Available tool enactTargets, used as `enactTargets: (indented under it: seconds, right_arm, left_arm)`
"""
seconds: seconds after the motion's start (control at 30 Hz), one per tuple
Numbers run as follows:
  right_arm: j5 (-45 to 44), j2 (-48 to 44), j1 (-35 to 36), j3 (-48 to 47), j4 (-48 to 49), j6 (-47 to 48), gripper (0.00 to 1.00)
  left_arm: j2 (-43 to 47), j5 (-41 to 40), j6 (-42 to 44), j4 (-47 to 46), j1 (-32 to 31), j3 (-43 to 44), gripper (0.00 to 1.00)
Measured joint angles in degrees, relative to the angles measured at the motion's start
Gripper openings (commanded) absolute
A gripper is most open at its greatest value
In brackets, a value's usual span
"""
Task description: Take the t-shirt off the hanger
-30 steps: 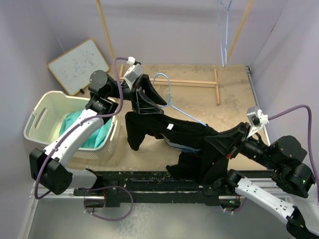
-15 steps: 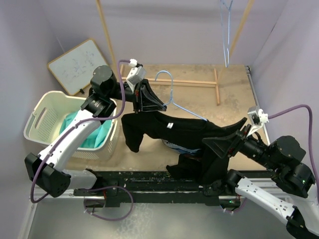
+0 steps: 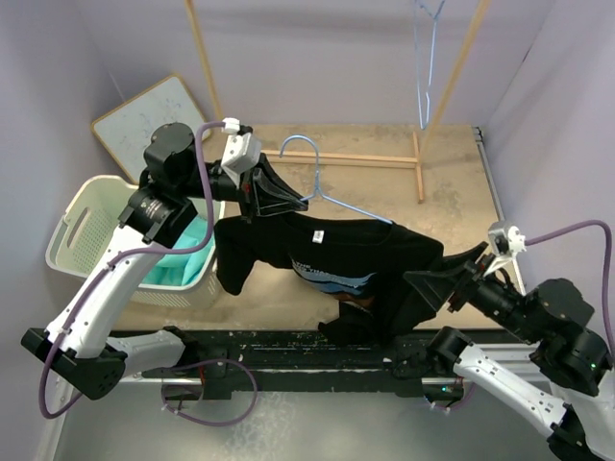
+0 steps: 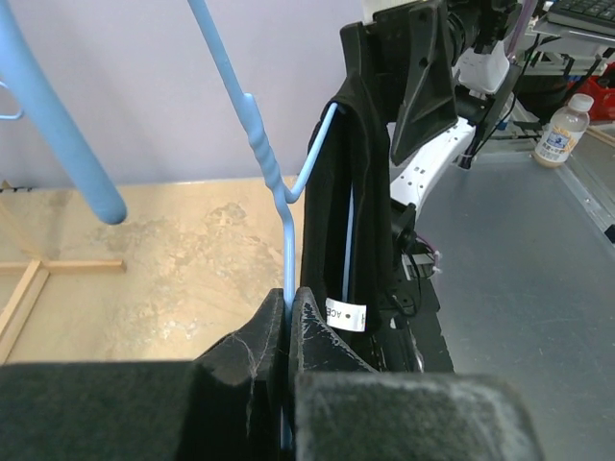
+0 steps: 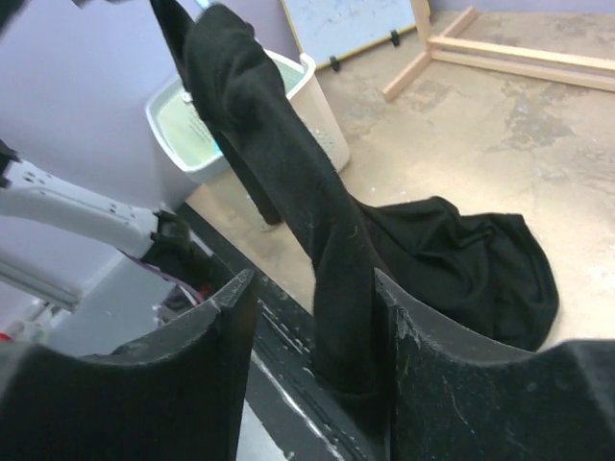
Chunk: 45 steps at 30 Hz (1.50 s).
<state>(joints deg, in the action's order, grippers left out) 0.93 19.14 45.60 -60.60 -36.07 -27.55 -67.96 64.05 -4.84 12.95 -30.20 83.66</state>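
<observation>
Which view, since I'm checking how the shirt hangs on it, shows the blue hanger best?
Top external: the blue hanger shows from hook to shoulder, with the t-shirt on it. Left wrist shows only its hook end, neck and part of an arm up close, the wire pinched in the left claw. Right wrist shows the shirt but no hanger.

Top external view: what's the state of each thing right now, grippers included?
t-shirt: on the hanger, lower part lying on the table
hanger: held up, hook free
left gripper: shut on the hanger
right gripper: open around shirt cloth
basket: holds teal cloth
</observation>
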Motion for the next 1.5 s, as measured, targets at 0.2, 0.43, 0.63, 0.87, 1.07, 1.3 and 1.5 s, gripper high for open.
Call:
enactTargets:
  seconds: [0.2,0.43,0.63,0.87,1.07,1.3,1.5]
  right_arm:
    - [-6.4,2.6,0.0,1.0,-1.6,-0.1,0.00]
    - [-34.4,6.8,0.2,-2.6,-12.1,-8.7,0.00]
    - [-47.4,6.6,0.5,-6.8,-20.9,-19.8,0.00]
    - [-45.7,3.7,0.6,-6.3,-18.8,-18.3,0.11]
    - [-30.4,12.0,0.6,-5.2,-7.8,-6.6,0.67]
    - [-16.6,17.4,0.5,-4.9,-3.4,1.3,0.67]
    - [-9.2,11.2,0.5,-6.9,-5.7,3.9,0.64]
  left_arm:
    - [-0.2,-1.0,1.6,3.2,0.0,0.1,0.00]
    - [1.5,-4.9,5.4,8.1,-0.1,-0.2,0.00]
    - [4.9,-8.3,7.7,10.4,-0.3,-0.4,0.00]
    - [6.8,-9.3,6.8,7.6,-0.6,-1.6,0.00]
    - [3.8,-9.7,4.2,2.3,-0.5,-2.5,0.00]
    - [-2.4,-12.5,5.2,4.0,-0.3,-2.5,0.00]
    - [-2.1,-13.9,6.7,5.9,-0.2,-4.5,0.00]
